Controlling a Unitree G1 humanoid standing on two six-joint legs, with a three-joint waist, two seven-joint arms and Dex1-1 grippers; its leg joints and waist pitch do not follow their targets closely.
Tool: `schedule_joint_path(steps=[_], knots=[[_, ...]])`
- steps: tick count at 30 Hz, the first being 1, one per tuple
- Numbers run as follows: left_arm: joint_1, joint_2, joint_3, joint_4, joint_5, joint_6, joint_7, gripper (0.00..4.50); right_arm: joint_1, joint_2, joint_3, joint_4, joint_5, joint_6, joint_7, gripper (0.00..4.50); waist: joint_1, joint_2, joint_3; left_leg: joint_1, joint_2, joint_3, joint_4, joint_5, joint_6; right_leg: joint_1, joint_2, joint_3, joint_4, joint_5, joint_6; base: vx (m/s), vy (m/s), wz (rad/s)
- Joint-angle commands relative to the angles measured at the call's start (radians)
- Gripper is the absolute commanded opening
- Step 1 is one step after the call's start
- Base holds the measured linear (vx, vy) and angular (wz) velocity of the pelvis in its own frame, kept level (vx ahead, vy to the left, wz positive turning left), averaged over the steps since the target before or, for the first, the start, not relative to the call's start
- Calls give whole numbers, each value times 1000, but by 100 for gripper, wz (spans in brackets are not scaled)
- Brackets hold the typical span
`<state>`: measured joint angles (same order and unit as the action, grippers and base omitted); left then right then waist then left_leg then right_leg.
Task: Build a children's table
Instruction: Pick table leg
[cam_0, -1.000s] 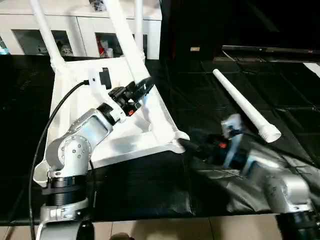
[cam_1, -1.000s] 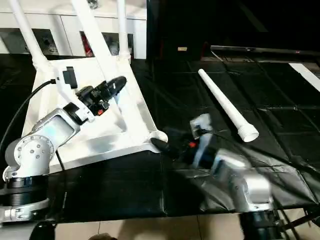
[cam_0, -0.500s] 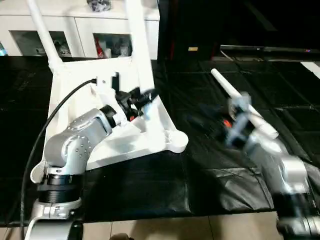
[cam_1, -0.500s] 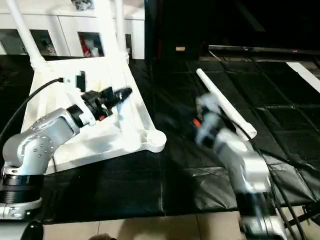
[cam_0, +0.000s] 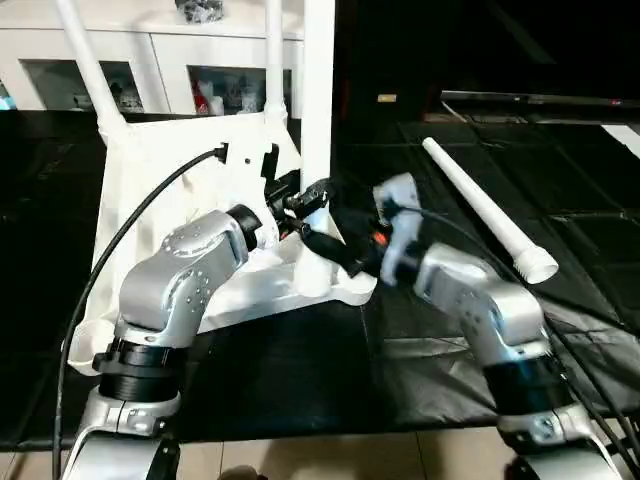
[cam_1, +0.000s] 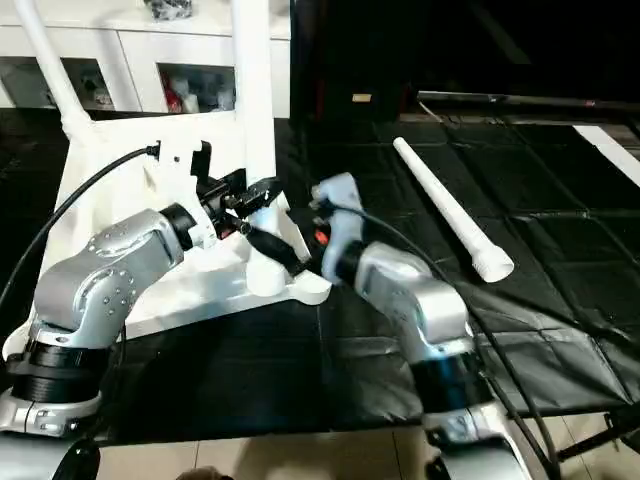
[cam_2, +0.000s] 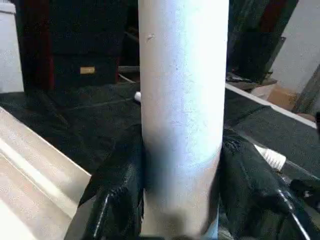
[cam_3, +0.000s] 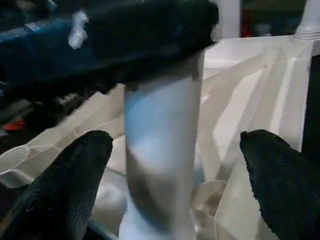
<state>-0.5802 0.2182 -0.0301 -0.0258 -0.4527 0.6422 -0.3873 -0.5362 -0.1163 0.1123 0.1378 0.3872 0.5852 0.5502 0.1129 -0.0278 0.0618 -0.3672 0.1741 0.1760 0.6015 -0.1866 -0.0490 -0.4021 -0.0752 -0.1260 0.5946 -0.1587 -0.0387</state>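
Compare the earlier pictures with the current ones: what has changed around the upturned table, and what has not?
The leg held by the left gripper swung from a slant to upright over the near corner socket. The right gripper moved from the mat to that leg's base, open around it. The loose leg stayed on the mat, and the tabletop stayed upturned.

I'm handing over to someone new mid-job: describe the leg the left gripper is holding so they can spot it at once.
Find the upside-down white table top on the black mat. At its near right corner lobe one white leg stands upright, clamped low down by the left gripper, with the open right gripper flanking its base. Unlike the two legs at the far corners or the leg lying loose on the mat, it alone is gripped.
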Motion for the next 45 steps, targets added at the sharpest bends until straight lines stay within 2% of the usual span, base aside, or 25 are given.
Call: schedule_joint_path(steps=[1,3,4,7,9,10,11,14,16,23,29,30,31,32,33,35,38,40,44,45], knots=[[-26,-3,-18,-40,13,-7,0,186,-14,6,11,4,-24,17,-28,414,-2,4,-72,12,62,-27,-75,-173,-30,54,-92,71,-78,-342,-60,0,0,0],[-26,-5,-20,-43,17,-4,0,186,-16,4,17,1,-22,52,-31,402,-3,2,-74,12,64,-28,-76,-164,-30,56,-92,72,-73,-310,-66,0,0,0],[-26,-6,-21,-43,19,-5,2,186,-17,5,18,0,-18,55,-28,380,-1,4,-75,12,64,-27,-75,-157,-29,56,-92,73,-70,-288,-72,0,0,0],[-29,-13,-20,-44,22,-4,7,186,-19,11,16,-1,6,101,-33,367,-2,3,-73,10,61,-26,-74,-159,-27,58,-92,73,-72,-291,-72,0,0,0],[-31,-18,-17,-47,18,0,8,186,-19,13,17,8,6,100,-30,345,-2,3,-72,10,62,-26,-74,-167,-28,58,-93,73,-74,-309,-67,0,0,0],[-29,-19,-16,-54,13,6,6,186,-18,23,13,18,-1,94,-35,337,-1,-1,-73,10,61,-25,-74,-170,-29,58,-94,72,-76,-323,-62,0,0,0],[-29,-18,-16,-57,12,9,5,186,-18,27,10,23,-2,93,-38,332,-1,1,-72,11,62,-26,-75,-172,-30,56,-94,72,-76,-332,-60,0,0,0],[-27,-18,-16,-62,8,14,1,186,-20,41,-7,41,5,81,-45,307,-2,3,-73,11,63,-27,-75,-170,-33,55,-94,72,-75,-327,-63,0,0,0],[-27,-23,-12,-69,-2,26,-5,186,-26,56,-32,59,21,67,-44,281,-3,0,-73,11,62,-26,-75,-167,-32,56,-93,72,-74,-314,-66,0,0,0],[-25,-27,4,-85,-21,48,-10,186,-32,54,-41,79,19,61,-33,222,-3,-2,-72,9,61,-25,-74,-158,-27,58,-93,73,-72,-307,-67,0,0,0],[-26,-19,8,-76,-19,57,-16,186,-37,52,-50,83,22,52,-23,203,-3,6,-74,12,63,-27,-75,-160,-32,57,-92,73,-72,-295,-67,0,0,0],[-29,-22,15,-73,-15,58,-4,186,-36,47,-49,77,27,49,-5,203,-2,10,-74,12,63,-27,-74,-159,-34,56,-92,72,-71,-288,-70,0,0,0],[-38,-39,41,-61,-36,65,8,186,-35,42,-47,70,34,44,19,201,-3,9,-75,12,63,-27,-74,-160,-33,57,-91,73,-71,-278,-73,0,0,0],[-38,-39,41,-61,-36,65,8,221,-35,42,-47,70,34,44,19,201,-3,14,-75,11,62,-26,-73,-163,-35,58,-92,72,-69,-274,-77,0,0,0],[-49,-58,78,-47,-72,82,19,256,-33,33,-45,61,40,41,47,199,-3,10,-75,11,62,-27,-73,-166,-34,59,-91,72,-71,-271,-80,0,0,0],[-62,-59,100,-32,-97,86,11,256,-28,14,-41,49,49,39,91,198,-1,11,-75,11,61,-26,-72,-176,-29,62,-93,71,-73,-280,-86,0,0,0],[-75,-63,121,-15,-111,88,19,297,-21,-6,-40,35,73,47,146,193,0,10,-75,10,60,-26,-71,-171,-19,61,-90,71,-73,-278,-83,0,0,0],[-88,-71,155,1,-158,104,7,302,-16,-28,-42,25,98,59,200,193,1,10,-76,10,60,-26,-70,-167,-15,63,-90,70,-74,-275,-89,0,0,0],[-110,-73,215,19,-300,199,-81,302,-4,-95,-38,15,148,67,354,191,4,11,-78,9,59,-24,-66,-152,-1,66,-89,68,-69,-249,-114,0,0,0],[-110,-73,215,19,-300,199,-81,302,-4,-95,-38,15,148,67,354,191,5,11,-78,9,58,-24,-64,-149,2,66,-89,68,-68,-243,-119,0,0,0]])
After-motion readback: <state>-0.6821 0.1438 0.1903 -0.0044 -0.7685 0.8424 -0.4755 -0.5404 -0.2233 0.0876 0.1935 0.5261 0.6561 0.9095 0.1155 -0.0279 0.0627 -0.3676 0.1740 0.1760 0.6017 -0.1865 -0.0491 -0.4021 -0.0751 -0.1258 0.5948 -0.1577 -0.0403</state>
